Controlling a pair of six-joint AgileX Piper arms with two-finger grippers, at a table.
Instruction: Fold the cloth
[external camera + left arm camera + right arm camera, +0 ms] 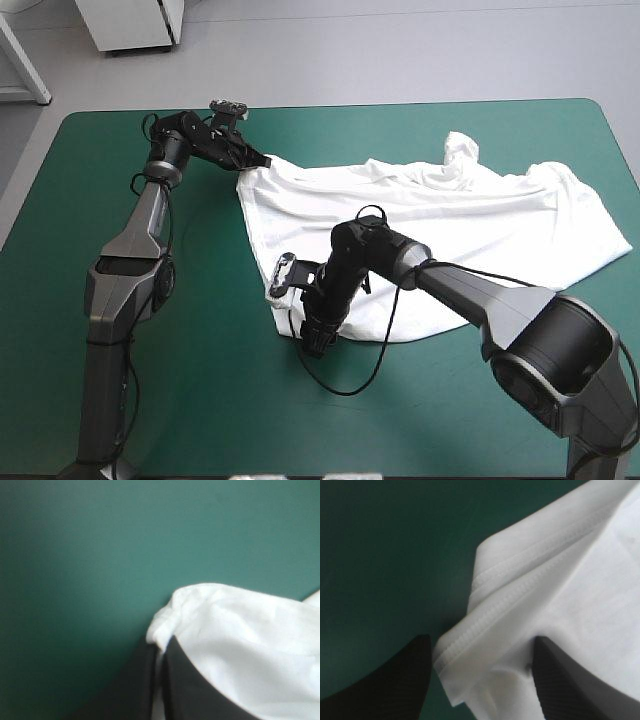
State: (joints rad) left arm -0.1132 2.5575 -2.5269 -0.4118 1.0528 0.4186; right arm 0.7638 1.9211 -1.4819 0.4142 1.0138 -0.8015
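The T-shirt (pixel 440 230) lies spread on the desk (pixel 220 400), with its hem edge running between the two pincers. The left pincer (pixel 262 160) is clamped on the hem's far corner. The right pincer (pixel 312 340) stands apart, straddling the hem's near corner, which it has not yet gripped.

T-shirt (pixel 580 590): soft matt cloth, stitched hem; teal-green cover (pixel 100 555): smooth, matt.

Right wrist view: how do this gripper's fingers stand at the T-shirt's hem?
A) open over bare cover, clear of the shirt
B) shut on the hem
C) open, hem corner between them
C: the right gripper has its fingers wide apart, with the stitched hem corner of the T-shirt lying between them.
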